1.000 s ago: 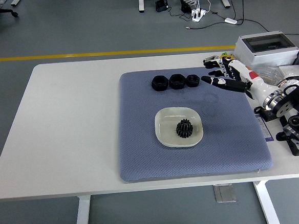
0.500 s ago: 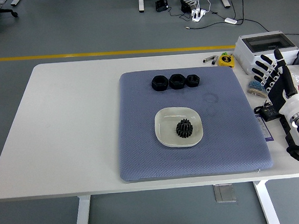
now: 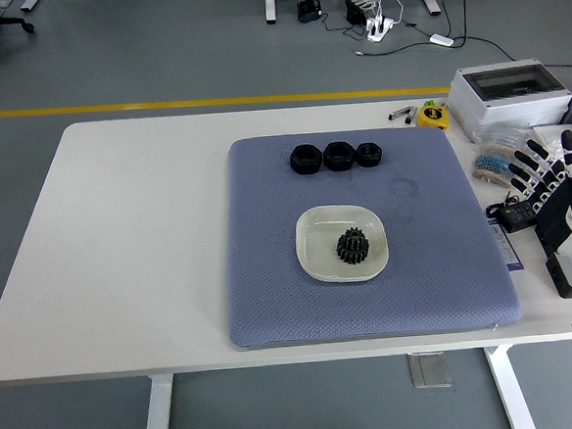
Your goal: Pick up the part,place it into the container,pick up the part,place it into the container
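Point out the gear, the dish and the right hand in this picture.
gear (image 3: 352,246), head view, on the middle of its toothed body.
dish (image 3: 316,227), head view, on the bare upper-left of its inside.
right hand (image 3: 551,181), head view, on the palm below the spread fingers.

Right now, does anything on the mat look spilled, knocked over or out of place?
Nothing stands out. The gear sits inside the white dish, three black nuts stand in a tidy row at the mat's far edge, and the right hand is off to the side, open and empty.
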You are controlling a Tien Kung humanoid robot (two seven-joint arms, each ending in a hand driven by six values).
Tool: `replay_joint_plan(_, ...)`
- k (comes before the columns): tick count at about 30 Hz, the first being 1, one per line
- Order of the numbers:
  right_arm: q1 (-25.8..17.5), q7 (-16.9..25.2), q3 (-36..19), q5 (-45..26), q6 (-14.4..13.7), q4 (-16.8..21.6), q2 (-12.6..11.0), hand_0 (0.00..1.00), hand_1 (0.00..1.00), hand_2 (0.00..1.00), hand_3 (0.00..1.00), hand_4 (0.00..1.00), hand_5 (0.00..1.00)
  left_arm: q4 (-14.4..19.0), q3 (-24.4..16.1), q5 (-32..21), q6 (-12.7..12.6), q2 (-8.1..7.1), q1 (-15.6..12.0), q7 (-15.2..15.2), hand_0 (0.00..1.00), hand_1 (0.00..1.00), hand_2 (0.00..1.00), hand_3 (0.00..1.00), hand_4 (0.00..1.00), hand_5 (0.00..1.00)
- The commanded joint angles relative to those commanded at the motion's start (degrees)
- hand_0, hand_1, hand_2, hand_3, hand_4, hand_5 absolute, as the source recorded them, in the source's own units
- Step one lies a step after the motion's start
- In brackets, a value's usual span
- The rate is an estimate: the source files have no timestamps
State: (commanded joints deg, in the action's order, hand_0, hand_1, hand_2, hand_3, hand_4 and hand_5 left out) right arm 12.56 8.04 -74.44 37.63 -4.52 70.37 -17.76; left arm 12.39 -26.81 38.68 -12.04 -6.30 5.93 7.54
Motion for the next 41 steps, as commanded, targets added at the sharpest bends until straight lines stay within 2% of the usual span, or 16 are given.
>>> replay_joint_plan(7, -2.5, 1.45, -3.82, 4.1, 2.17, 2.02, 1.76, 0.983, 0.874, 0.888, 0.913, 0.998, 0.998, -0.01, -0.15, 0.49, 0.07, -0.06, 0.03, 0.1, 0.729, 0.737, 0.765, 0.679, 0.712, 0.674)
replay_joint_plan(13, -4.16, 1.48, -5.75, 7.86, 3.0, 3.54, 2.34, 0.978, 0.867, 0.881, 0.91, 0.998, 0.998, -0.05, -0.32, 0.77, 0.05, -0.13, -0.09, 0.18, 0.728, 0.736, 0.766, 0.679, 0.712, 0.673)
replay_joint_plan(18, -4.61, 1.11, -6.32, 8.69, 3.74, 3.69, 2.65, 0.978, 0.867, 0.881, 0.91, 0.998, 0.998, -0.06, -0.64, 1.32, 0.08, -0.14, -0.22, 0.35, 0.728, 0.736, 0.766, 0.679, 0.712, 0.673)
replay_joint_plan(19, -4.66, 1.05, -6.4, 8.78, 3.91, 3.67, 2.68, 0.93, 0.851, 0.859, 0.885, 0.998, 0.998, -0.06, -0.7, 1.41, 0.09, -0.14, -0.25, 0.38, 0.728, 0.736, 0.766, 0.679, 0.712, 0.672)
replay_joint_plan(41, -5.04, 0.81, -7.27, 10.44, 7.46, 3.99, 2.67, 0.903, 0.834, 0.846, 0.863, 0.998, 0.998, -0.02, -1.02, 2.03, 0.22, -0.18, -0.56, 0.55, 0.728, 0.735, 0.767, 0.678, 0.712, 0.672)
